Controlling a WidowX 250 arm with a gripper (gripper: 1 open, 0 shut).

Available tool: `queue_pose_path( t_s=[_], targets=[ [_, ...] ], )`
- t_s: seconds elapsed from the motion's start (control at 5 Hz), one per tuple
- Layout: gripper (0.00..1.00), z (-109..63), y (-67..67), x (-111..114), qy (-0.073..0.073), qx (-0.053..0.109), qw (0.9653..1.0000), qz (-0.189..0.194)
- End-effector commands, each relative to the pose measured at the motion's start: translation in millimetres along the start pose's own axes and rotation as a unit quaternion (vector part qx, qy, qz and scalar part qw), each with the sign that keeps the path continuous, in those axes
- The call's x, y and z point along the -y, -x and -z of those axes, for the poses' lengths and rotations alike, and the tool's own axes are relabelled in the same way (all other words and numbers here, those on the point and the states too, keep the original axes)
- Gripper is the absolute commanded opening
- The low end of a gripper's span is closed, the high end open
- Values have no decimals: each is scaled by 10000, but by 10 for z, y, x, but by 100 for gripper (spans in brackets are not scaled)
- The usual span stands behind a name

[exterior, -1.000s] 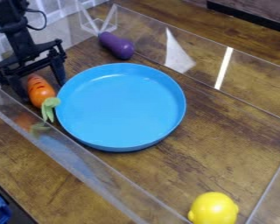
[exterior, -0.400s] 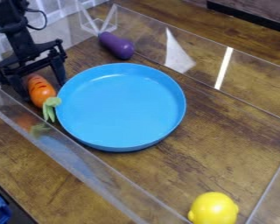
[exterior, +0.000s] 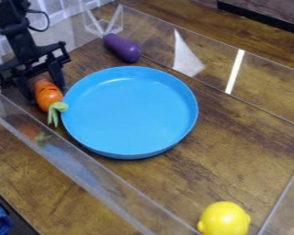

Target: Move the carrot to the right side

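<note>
Carrot (exterior: 48,94), small and orange with dark grooves, lies on the wooden worktop (exterior: 235,147) at the far left of the scene, its green leafy top (exterior: 56,109) pointing toward the near side and lying right against the rim of the blue plate (exterior: 129,112). Over it stands the black claw (exterior: 39,81), pointing steeply down from the arm at the upper left, with its fingers (exterior: 60,61) pressed in on the orange body from either side, so the claw is clamped on the carrot. The carrot's underside seems to rest on the wood, though the view does not settle whether it is slightly raised.

The blue plate is round and shallow and fills the middle of the scene, with nothing in it. A purple eggplant (exterior: 122,48) lies at the far side, beyond the plate and well apart from the carrot. A yellow lemon (exterior: 223,219) sits at the near right, well apart from the plate. Clear plastic walls (exterior: 88,170) stand around the working area, catching bright reflections on the right.
</note>
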State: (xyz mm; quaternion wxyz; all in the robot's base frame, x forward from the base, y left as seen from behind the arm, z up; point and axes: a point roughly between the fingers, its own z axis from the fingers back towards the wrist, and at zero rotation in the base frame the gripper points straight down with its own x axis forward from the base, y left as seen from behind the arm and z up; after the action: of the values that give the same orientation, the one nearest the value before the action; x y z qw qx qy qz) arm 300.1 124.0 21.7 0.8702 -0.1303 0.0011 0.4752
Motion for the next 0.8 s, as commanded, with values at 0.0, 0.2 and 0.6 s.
queue_pose_path(
  t_s=[0.0, 0.2, 0.6],
  targets=[
    [0, -139, 187, 236, 74, 23, 9981, 606],
    [0, -201, 279, 331, 119, -97, 9958, 905],
    [0, -336, 321, 340, 208, -68, 9932, 1146]
  ],
)
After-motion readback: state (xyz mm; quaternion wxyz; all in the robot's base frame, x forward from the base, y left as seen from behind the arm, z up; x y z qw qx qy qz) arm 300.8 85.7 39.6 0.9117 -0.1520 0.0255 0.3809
